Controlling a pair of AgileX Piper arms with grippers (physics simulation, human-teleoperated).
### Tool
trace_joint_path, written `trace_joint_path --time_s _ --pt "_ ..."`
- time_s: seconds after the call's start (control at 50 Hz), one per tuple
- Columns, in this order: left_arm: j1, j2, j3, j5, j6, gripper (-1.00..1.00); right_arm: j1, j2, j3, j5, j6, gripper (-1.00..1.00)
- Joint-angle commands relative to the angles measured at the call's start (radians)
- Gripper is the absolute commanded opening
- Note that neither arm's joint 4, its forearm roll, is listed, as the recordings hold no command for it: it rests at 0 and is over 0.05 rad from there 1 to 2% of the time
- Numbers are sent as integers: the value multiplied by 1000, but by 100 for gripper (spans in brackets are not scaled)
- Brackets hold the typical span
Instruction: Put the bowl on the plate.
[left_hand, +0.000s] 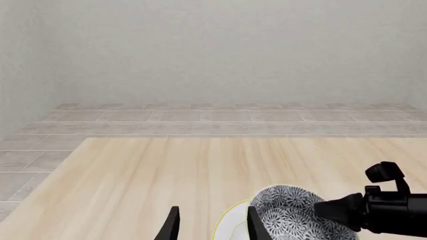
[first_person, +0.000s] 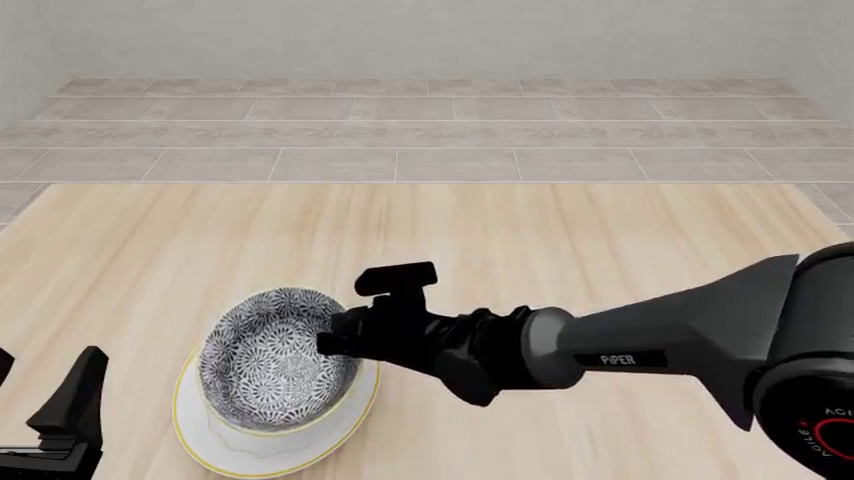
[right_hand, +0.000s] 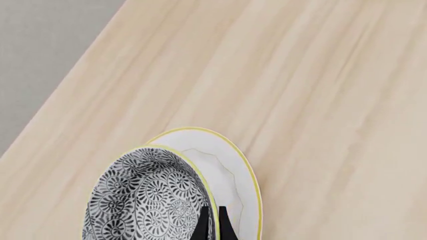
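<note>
Floral blue-grey bowl (first_person: 276, 357), yellow-rimmed, sits tilted on white plate (first_person: 220, 446).

The counter (first_person: 561, 240) is a flat surface finished in pale, light-toned wood grain, with the grain running from near to far. Its far edge is bordered by a floor (first_person: 427, 130) of grey-beige tiles, which is also seen past the far left and far right corners. One item is seen resting directly on the counter: the plate (first_person: 287, 445), a wide, shallow white round plate with a thin yellow-gold rim. It is positioned in the near left area of the counter. The bowl (first_person: 274, 355) is carried by the plate, not by the counter.
</note>
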Motion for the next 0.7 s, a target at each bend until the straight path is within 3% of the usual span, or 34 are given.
trace_joint_path --time_s 0.02,0.7 --pt "0 0 0 0 0 100 1 -1 -3 -4 5 -100" --pt "0 0 0 0 0 100 2 14 -9 -12 4 -100"
